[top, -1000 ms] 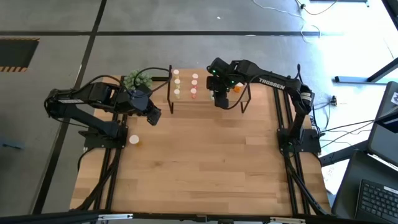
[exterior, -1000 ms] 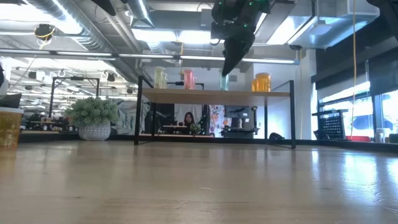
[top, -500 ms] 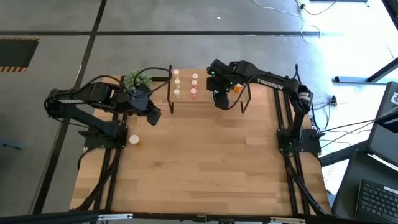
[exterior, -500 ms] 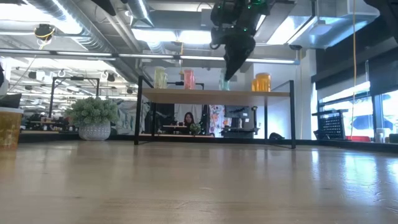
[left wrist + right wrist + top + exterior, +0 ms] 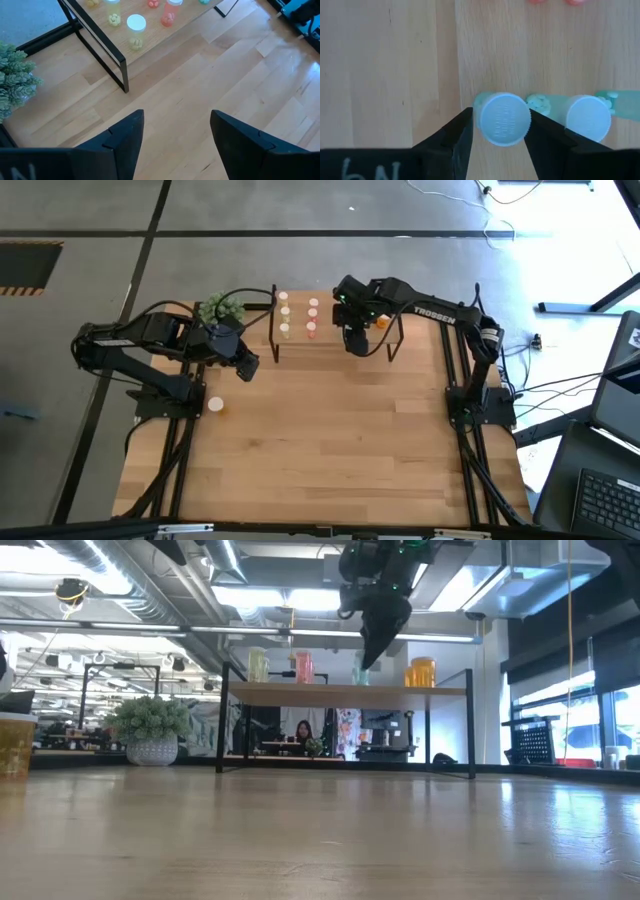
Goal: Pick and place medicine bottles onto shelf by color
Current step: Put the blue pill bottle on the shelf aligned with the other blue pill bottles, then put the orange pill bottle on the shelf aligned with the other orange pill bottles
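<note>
On the near part of the tabletop (image 5: 330,440) one bottle (image 5: 215,405) stands alone at the left. Beyond it the left pincer (image 5: 246,367) hovers partly open, holding nothing. At the far edge the right pincer (image 5: 497,135) hangs above the shelf (image 5: 335,345), fingers parted either side of a green bottle (image 5: 503,119); whether they touch it I cannot tell.

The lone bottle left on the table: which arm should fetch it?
Left. Its open hand hangs near that bottle, while the right hand is busy over the shelf with a green bottle.
</note>
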Robot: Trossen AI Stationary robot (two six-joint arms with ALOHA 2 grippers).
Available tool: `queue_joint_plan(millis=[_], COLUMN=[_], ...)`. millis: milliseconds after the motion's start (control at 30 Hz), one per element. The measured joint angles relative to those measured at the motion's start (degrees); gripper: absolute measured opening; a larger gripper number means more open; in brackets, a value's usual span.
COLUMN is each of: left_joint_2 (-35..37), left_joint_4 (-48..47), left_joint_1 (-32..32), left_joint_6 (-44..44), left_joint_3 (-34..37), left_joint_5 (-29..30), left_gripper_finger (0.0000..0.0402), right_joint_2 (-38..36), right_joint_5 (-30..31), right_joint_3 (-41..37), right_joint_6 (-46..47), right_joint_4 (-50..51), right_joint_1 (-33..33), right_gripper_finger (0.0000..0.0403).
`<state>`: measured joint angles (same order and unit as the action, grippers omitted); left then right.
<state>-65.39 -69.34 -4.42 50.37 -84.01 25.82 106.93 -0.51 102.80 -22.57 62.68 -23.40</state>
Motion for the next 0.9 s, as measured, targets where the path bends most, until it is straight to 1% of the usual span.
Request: queue_joint_plan(millis=[400,733,900], left_joint_2=[0.02,0.02,0.02], left_joint_4=[-0.01,-0.02,-0.44], left_joint_1=[0.01,0.0,0.0], left_joint_6=[0.0,0.03,1.49], left_joint_3=[0.0,0.0,0.0], left_joint_5=[-0.6,-1.51,-2.35], left_gripper_finger=[0.0227,0.0227,0.0227], right_joint_2=[-3.08,-3.15,-4.36], right_joint_5=[0.85,0.9,0.92], right_joint_3=[0.13,0.13,0.13], right_joint_6=[0.02,0.04,2.64], right_joint_4=[0.12,3.51,6.15], right_joint_1=[-0.02,-0.04,0.11], right_gripper_finger=[0.0168,0.0168,0.0168])
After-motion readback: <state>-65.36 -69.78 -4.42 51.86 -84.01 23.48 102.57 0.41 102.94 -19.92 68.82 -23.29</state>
